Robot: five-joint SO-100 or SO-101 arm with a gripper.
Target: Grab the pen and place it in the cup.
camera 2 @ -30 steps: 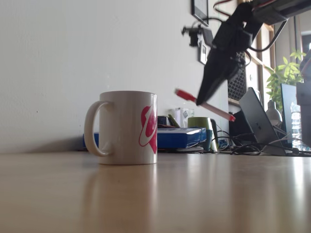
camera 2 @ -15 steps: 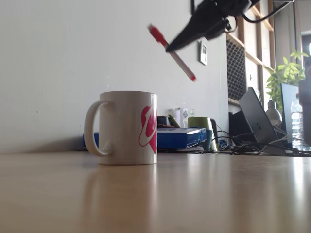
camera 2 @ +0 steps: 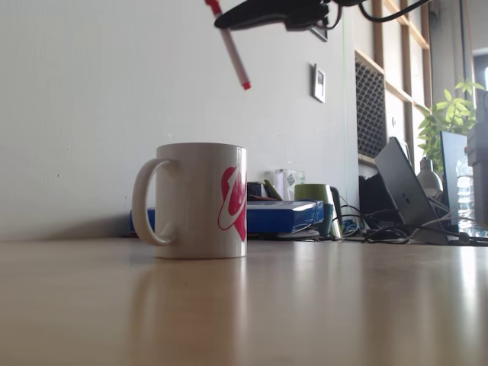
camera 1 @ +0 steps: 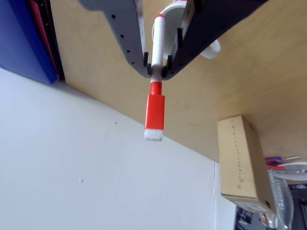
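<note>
**Pen held high above the mug, red tip pointing down**

No brand name or readable writing shows on the pen, the mug or anything else; the only marking on the cup (camera 2: 200, 200) is a bold pink-magenta swirl on its white side, too partial in the fixed view to read as any letter or logo.

In the fixed view the pen (camera 2: 233, 52) hangs near the top edge, well above the cup and apart from it. Its long axis is steep, tilted off vertical: the small red tip points down and slightly right, over the mug's right half, while the capped end rises up and to the left and runs off the top of the picture. The gripper (camera 2: 223, 21) reaches in from the upper right, lying nearly level, and its dark fingers are closed onto the pen's upper part.

In the other view the gripper (camera 1: 158, 66) is clamped on the pen (camera 1: 154, 95), one grey finger (camera 1: 131, 32) on the left and one black finger on the right pressing the white barrel between them. The blocky red cap with its white end sticks out below the fingertips; the white barrel runs up between the fingers toward the cup (camera 1: 179, 12), part of which shows behind them on the wooden table (camera 1: 270, 67).

The mug stands upright on the table (camera 2: 305, 305), handle to the left in the fixed view.
</note>
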